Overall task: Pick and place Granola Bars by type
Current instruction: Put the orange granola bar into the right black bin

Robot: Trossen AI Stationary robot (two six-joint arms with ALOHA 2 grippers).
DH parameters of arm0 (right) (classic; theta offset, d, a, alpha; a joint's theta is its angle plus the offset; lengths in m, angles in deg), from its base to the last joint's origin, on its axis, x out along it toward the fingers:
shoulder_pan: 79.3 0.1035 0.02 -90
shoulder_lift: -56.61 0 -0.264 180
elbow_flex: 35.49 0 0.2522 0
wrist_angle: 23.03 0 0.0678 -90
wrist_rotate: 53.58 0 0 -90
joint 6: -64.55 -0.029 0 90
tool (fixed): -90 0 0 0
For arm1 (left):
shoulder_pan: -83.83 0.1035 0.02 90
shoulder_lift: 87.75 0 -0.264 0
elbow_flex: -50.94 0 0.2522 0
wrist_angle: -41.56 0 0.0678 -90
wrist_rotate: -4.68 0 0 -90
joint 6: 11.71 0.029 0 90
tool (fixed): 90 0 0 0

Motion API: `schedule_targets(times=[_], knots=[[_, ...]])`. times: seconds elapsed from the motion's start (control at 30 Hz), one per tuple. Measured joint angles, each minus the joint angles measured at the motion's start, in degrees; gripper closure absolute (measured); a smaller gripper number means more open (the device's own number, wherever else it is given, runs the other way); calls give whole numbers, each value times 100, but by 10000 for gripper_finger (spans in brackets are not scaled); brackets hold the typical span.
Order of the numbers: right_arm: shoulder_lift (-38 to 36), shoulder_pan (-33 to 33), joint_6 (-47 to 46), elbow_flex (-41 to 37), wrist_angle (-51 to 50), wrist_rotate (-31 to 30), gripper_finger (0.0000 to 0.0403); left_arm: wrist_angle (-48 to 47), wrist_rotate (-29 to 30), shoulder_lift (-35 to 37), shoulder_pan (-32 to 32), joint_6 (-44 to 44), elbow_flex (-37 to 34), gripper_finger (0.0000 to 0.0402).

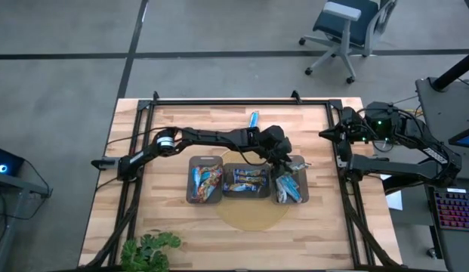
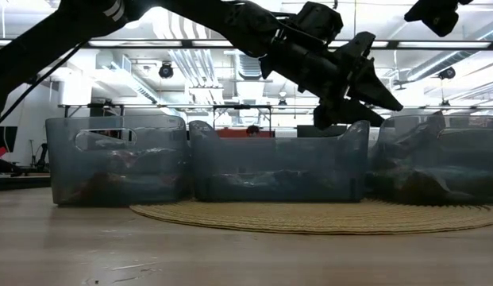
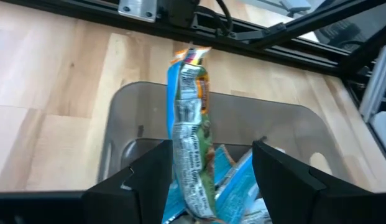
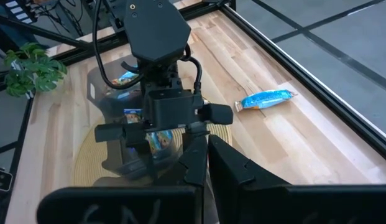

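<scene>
Beyond the table, a grey-blue swivel office chair (image 1: 346,30) stands on the floor, and a leafy green plant (image 1: 148,250) sits at the table's near edge. On a round woven straw mat (image 1: 249,211) stand three dark translucent rectangular trays in a row: the left tray (image 1: 205,183), the middle tray (image 1: 246,181) and the right tray (image 1: 290,183). Each holds several shiny wrapped granola bars; the right one shows mostly bright blue wrappers, though I cannot count them. The left gripper (image 1: 283,164) hovers over the right tray, fingers spread apart, with one blue-and-orange bar (image 3: 191,130) standing upright between them. A single blue wrapped bar (image 4: 265,99) lies alone on the wood near the far rail. The right gripper (image 1: 330,134), fingers together, waits at the table's right edge.
</scene>
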Motion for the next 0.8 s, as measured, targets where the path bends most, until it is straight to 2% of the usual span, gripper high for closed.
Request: schedule_targets(times=[0.8], knots=[[0, -1, -50, 0, 7, -140, 394, 36, 317, 6, -1, 144, -269, 200]])
